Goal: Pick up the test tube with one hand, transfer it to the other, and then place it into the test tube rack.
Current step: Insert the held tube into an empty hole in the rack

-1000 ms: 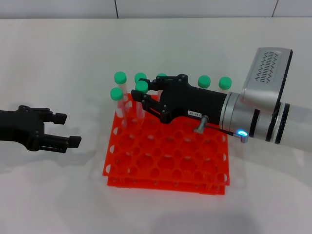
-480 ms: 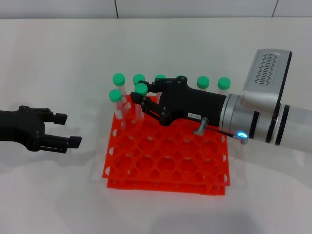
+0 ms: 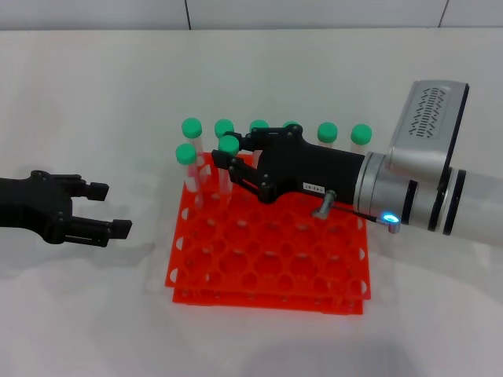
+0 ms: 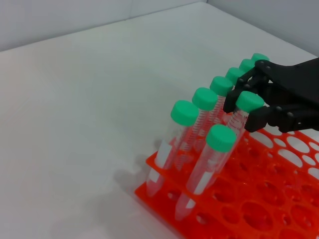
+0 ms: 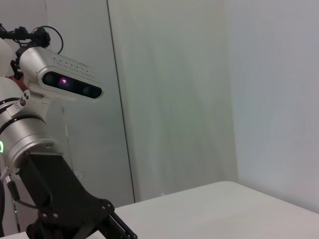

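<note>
Right tool (image 3: pixel 229 155): narrow, clamped on test tube (image 3: pixel 227 161), seated in test tube rack (image 3: pixel 267 251), back-left holes. Left tool (image 3: pixel 100 209): wide, idle over desk. Risk: tool withdrawal w/ fingers snagging neighbour tubes, tipping them.

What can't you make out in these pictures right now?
- Head view: right gripper hides the test tube body and which test tube rack hole it sits in.
- Left wrist view: left gripper unseen; rack cut off by the edge.
- Right wrist view: no rack or tubes.
</note>
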`<state>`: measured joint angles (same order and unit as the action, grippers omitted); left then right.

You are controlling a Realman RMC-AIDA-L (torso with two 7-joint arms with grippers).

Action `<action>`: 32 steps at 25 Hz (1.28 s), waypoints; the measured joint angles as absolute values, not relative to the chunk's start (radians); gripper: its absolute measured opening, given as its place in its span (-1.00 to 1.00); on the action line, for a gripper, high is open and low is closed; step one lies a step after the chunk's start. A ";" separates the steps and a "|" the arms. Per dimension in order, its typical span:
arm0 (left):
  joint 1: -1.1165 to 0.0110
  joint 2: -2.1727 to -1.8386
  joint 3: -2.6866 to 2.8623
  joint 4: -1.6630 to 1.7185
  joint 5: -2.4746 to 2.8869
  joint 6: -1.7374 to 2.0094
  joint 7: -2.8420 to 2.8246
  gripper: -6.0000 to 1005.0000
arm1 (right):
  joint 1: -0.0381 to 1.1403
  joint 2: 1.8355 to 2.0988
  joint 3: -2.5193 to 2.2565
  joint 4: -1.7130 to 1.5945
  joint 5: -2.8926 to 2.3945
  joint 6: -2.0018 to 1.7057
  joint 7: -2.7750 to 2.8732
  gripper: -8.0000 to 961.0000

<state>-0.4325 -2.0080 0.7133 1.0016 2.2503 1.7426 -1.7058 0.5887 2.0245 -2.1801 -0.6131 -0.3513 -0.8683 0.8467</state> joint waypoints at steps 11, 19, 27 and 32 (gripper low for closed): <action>-0.433 -2.008 0.713 1.002 2.250 1.743 -1.699 0.75 | 0.585 2.025 -2.180 -0.609 -0.351 -0.868 0.847 -0.39; -0.433 -2.009 0.713 1.002 2.250 1.743 -1.698 0.75 | 0.583 2.025 -2.187 -0.611 -0.351 -0.873 0.847 -0.39; -0.433 -2.010 0.713 1.002 2.250 1.743 -1.697 0.75 | 0.588 2.023 -2.195 -0.619 -0.366 -0.876 0.853 -0.39; -0.431 -2.010 0.713 1.000 2.250 1.743 -1.696 0.75 | 0.589 2.022 -2.195 -0.620 -0.367 -0.876 0.854 -0.39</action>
<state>-0.4314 -2.0095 0.7133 1.0002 2.2503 1.7426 -1.6959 0.5890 2.0220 -2.1950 -0.6204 -0.3665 -0.8759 0.8536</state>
